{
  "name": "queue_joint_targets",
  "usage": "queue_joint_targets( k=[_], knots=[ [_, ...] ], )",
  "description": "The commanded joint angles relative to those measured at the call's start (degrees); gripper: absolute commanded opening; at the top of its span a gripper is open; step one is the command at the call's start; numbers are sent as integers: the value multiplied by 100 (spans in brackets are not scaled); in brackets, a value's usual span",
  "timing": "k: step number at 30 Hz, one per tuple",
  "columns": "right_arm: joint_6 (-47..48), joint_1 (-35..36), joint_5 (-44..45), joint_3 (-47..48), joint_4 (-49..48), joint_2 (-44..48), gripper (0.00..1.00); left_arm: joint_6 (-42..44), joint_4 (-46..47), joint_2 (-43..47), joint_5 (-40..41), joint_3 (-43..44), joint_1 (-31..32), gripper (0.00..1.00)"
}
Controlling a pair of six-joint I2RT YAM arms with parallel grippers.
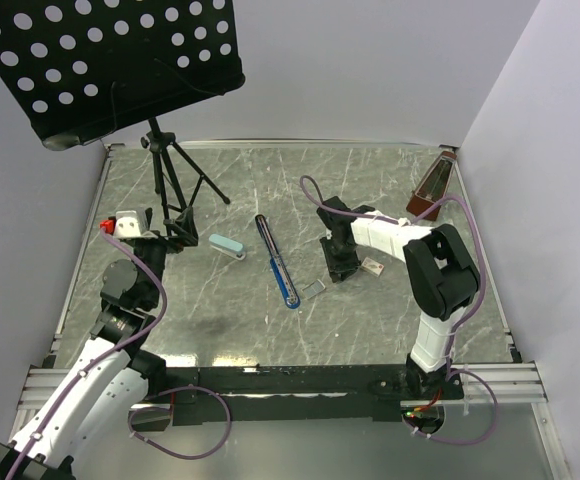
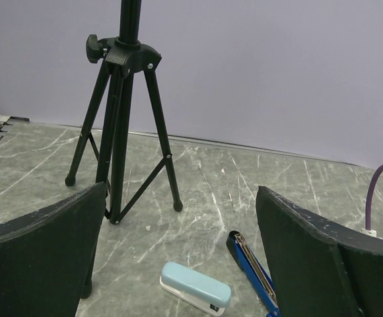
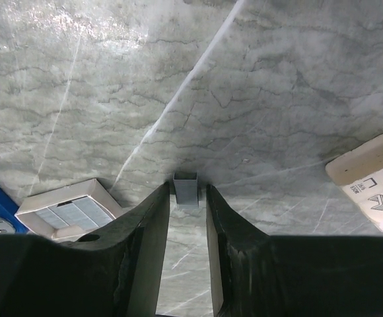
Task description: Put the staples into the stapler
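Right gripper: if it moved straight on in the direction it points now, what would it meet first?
Most likely the bare table top. The right gripper points down at it, the staples between its fingertips, and these would touch first; how far off the surface they are is unclear.

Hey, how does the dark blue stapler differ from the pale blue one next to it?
The dark blue stapler is hinged open, stretched out long with its channel bared; the pale blue stapler is shut and compact. The dark one has black inner parts; the pale one a white base. Both lie on the table, untouched.
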State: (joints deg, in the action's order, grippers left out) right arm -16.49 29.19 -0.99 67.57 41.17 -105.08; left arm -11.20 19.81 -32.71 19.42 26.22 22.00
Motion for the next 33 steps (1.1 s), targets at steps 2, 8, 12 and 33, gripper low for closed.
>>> queue_joint_targets(
  k=[2, 8, 12, 33],
  knots=[
    [32, -45, 64, 248, 14, -109, 35, 65, 260, 54, 44, -29, 33, 99],
    [85, -45, 56, 362, -39, -136, 33, 74, 260, 63, -26, -38, 33, 99],
    [85, -45, 29, 397, -39, -171, 33, 83, 269, 72, -35, -46, 41, 99],
    [93, -19, 91, 283, 102, 206, 16, 48, 242, 195, -43, -38, 85, 99]
  ],
)
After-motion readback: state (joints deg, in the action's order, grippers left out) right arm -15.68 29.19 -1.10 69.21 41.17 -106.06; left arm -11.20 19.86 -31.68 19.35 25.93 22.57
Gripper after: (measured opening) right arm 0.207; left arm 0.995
